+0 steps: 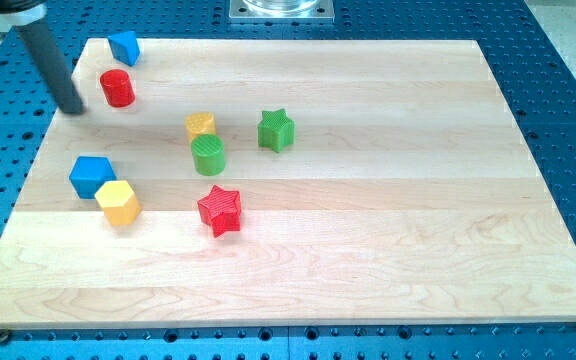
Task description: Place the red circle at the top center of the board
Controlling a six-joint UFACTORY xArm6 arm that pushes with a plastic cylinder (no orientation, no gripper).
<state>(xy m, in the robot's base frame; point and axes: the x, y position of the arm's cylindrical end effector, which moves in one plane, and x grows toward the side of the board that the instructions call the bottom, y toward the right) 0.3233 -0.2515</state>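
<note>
Inspected from the view's bottom upward. Wooden board [368, 280] lying on blue perforated table [558, 100]; lower third of board bearing no blocks.

Nearest block: red star [219, 210], left of centre. Further left and slightly higher, yellow hexagon [118, 203], touching or just short of blue cube [91, 176] at its upper left; contact not determinable.

Mid-board: green cylinder [208, 155], with yellow block [200, 125] directly above it, apparently touching; shape of the yellow one not clear. Green star [276, 130] to the right of that pair, standing apart.

Upper left: red circle [118, 88], upright, near the board's left edge and well away from top centre. Blue block [124, 47] above it at the top edge, close but apart; shape not made out.

My tip [73, 110] resting on the board just left of red circle, slightly lower, with a narrow gap showing; rod slanting up and out of the view's top left corner.

No claw fitted: rod only, so nothing to report as spread, pressed or pinching.

Grey metal plate [281, 10] beyond the board's top edge, at centre.
</note>
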